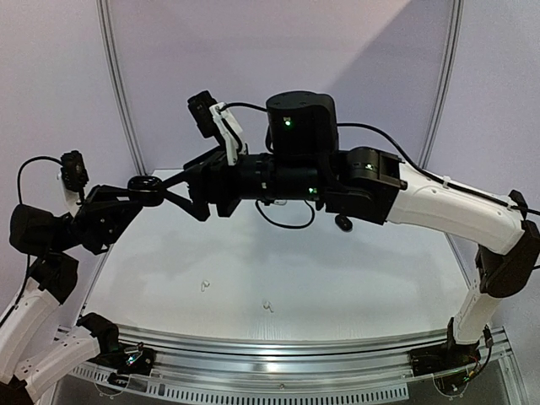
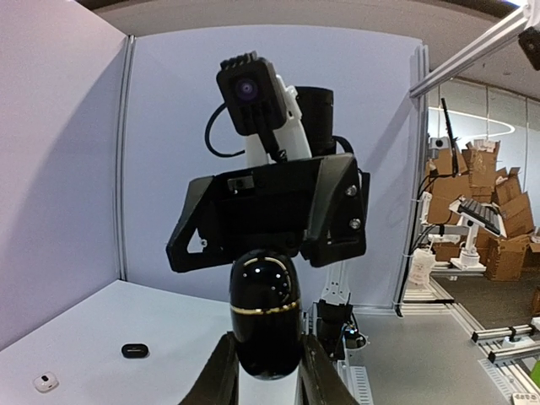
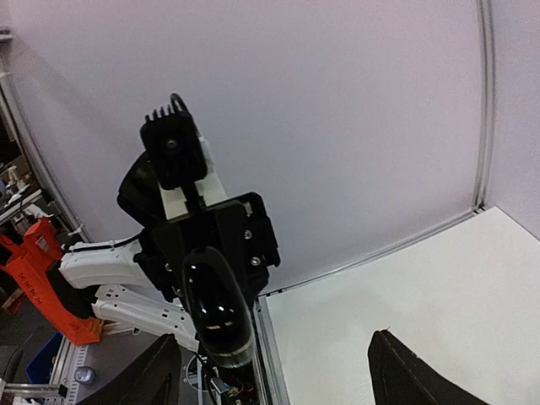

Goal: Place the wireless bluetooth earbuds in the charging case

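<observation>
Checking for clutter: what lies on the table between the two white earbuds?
Nothing: top view shows bare table between the nearer white earbud and the farther white earbud.

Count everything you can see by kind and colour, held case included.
White earbuds: 2
White case: 1
Loose black case: 1
Held black case, in left hand: 1
Total: 5

No legible text, label, brand or number anywhere.
</observation>
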Controlling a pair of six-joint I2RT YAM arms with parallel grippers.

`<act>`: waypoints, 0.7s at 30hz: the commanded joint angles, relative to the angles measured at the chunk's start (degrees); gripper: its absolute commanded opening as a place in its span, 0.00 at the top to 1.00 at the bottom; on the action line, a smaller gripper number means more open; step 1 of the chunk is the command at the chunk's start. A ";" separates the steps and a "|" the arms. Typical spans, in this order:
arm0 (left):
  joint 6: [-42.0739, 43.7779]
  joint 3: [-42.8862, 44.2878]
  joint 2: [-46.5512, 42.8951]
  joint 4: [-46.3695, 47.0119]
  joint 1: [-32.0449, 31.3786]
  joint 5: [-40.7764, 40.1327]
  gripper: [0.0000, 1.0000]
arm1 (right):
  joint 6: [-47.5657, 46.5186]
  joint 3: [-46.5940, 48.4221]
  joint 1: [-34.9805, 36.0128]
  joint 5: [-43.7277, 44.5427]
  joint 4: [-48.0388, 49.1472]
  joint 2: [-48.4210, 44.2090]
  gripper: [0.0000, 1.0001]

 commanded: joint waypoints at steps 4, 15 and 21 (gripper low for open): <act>-1.23 -0.14 0.21 2.65 -1.75 -1.02 1.00 | -2.10 7.43 0.29 -11.52 -2.30 6.80 0.37; -1.12 -0.53 -0.45 2.63 -2.71 -1.05 1.00 | -0.08 8.50 0.35 -14.56 -0.56 7.69 0.87; -1.21 -0.54 -0.74 2.23 -2.87 -0.85 1.00 | -0.20 6.62 0.40 -13.04 1.53 6.33 0.59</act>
